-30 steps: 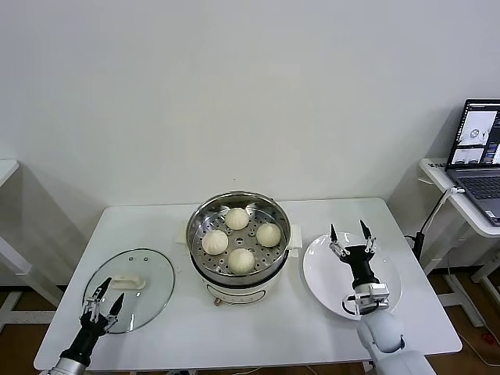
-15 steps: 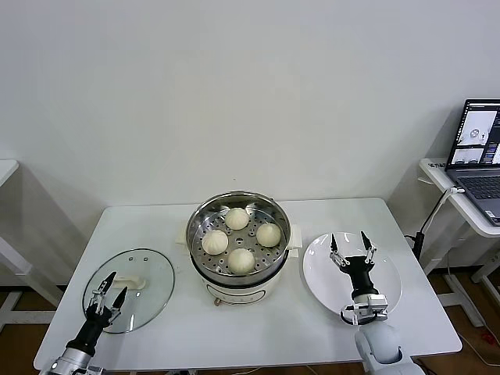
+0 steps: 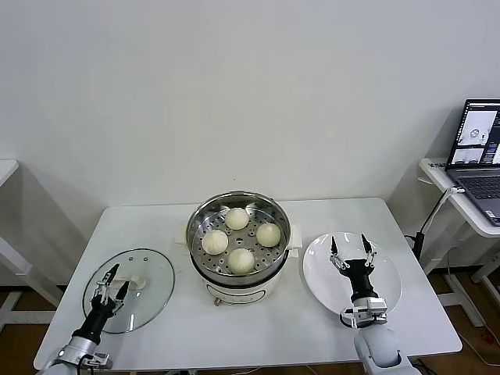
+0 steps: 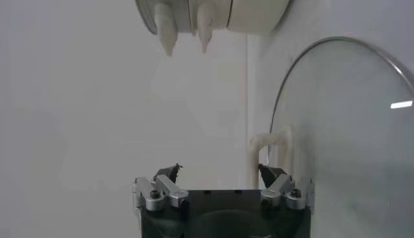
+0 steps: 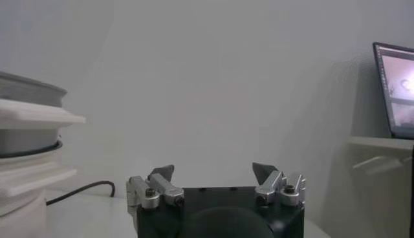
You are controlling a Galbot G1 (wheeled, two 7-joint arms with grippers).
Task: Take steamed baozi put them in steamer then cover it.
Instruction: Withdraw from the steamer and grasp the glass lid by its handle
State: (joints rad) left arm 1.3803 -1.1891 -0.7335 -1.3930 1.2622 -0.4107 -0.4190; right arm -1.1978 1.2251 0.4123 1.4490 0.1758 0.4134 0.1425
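Stainless-steel steamer (image 3: 238, 238) is seen mid-table, four steamed baozi (image 3: 241, 260) laid on its perforated tray. The glass cover (image 3: 134, 287) is left flat at its left, under the spread left gripper (image 3: 112, 278). The right gripper (image 3: 350, 250), spread too, is held over the white plate (image 3: 391, 281).

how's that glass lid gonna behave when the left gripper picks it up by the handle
The cover is probably rigid and fragile: clear glass in a metal rim. Lying flat on the table, it shouldn't roll, though the smooth surface may let it slide. Its raised bar handle is the only obvious hold, beside the open left gripper; gripped off-centre, the wide disc could tilt.
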